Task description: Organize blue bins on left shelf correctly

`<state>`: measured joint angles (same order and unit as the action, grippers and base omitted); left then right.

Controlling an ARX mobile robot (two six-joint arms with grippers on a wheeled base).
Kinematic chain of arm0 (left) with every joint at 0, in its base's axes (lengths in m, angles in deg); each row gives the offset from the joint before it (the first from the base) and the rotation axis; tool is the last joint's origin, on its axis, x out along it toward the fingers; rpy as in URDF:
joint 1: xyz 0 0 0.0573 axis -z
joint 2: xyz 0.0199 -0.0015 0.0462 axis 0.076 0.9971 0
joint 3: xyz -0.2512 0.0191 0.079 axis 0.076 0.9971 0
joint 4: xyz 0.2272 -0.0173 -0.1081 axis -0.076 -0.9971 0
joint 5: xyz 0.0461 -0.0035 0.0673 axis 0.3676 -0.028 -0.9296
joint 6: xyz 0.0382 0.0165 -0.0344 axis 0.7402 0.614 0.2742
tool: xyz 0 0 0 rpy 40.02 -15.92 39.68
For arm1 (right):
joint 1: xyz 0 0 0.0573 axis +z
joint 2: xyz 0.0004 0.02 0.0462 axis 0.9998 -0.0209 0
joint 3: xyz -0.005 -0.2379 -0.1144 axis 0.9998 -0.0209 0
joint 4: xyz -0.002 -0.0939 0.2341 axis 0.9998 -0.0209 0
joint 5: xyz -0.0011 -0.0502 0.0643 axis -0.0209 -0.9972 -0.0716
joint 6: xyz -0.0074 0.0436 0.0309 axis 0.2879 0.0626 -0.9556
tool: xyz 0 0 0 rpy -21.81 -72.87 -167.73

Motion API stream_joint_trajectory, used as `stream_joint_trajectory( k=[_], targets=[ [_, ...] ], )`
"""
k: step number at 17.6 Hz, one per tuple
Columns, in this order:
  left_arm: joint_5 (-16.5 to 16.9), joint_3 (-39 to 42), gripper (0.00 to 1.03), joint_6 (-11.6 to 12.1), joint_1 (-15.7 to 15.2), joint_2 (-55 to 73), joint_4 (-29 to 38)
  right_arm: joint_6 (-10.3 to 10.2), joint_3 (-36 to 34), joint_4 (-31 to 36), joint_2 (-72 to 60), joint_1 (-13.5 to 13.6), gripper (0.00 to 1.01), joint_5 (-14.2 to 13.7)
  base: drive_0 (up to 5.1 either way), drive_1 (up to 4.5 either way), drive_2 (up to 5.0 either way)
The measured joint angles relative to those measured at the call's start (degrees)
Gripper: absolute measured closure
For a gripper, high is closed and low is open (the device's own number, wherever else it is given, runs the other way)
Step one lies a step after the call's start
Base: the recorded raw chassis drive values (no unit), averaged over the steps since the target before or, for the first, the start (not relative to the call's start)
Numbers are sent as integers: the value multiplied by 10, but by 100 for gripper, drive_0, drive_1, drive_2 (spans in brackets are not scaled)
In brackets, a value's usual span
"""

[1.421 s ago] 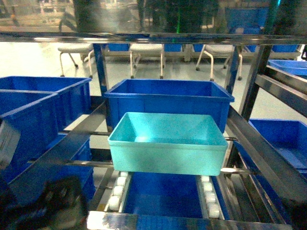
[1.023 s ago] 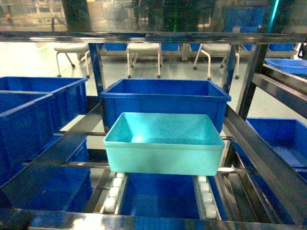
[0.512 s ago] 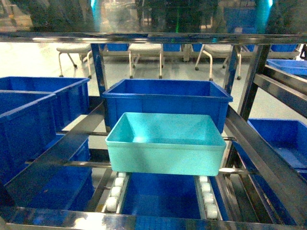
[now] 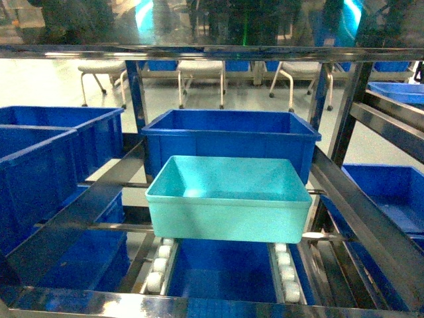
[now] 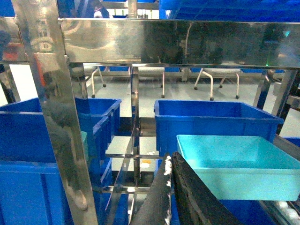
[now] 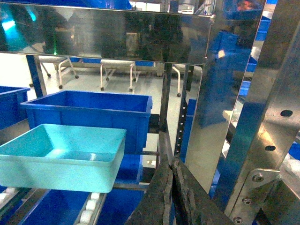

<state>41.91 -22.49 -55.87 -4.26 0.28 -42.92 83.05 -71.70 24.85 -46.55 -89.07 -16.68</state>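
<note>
The left gripper shows in its wrist view as two dark fingers pressed flat together, clenched on nothing, with the near left corner of the turquoise tub just beyond the tips. The right gripper looks the same in its own view — fingers closed against each other, nothing between them — and stands beside a steel upright of the right shelf, apart from the tub's right wall. Neither gripper appears in the head view.

The tub sits level on the white roller tracks of the middle bay, its rolled rim free on all sides. Directly behind it stands a dark blue bin; whether the two touch cannot be told. Slanting steel rails border the bay left and right, leaving narrow gaps along the tub's sides.

The head view shows the lower blue bin under the rollers and more blue bins in the left bay. The right wrist view alone shows the perforated post behind the upright.
</note>
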Motion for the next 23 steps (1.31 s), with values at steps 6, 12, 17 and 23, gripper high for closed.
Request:
stream_joint_trajectory(
  k=[6, 12, 17, 23],
  targets=[
    [0, 0, 101, 0, 0, -70, -71, 0, 0, -82, 84, 0, 99, 0, 0, 0, 0],
    [1, -1, 101, 0, 0, -171, -179, 0, 1, -207, 206, 0, 99, 0, 0, 0, 0],
    [0, -1, 99, 0, 0, -171, -181, 0, 1, -211, 206, 0, 96, 1, 0, 0, 0],
    [0, -1, 28, 0, 0, -171, -179, 0, 1, -209, 206, 0, 26, 1, 4, -213, 221]
  ],
)
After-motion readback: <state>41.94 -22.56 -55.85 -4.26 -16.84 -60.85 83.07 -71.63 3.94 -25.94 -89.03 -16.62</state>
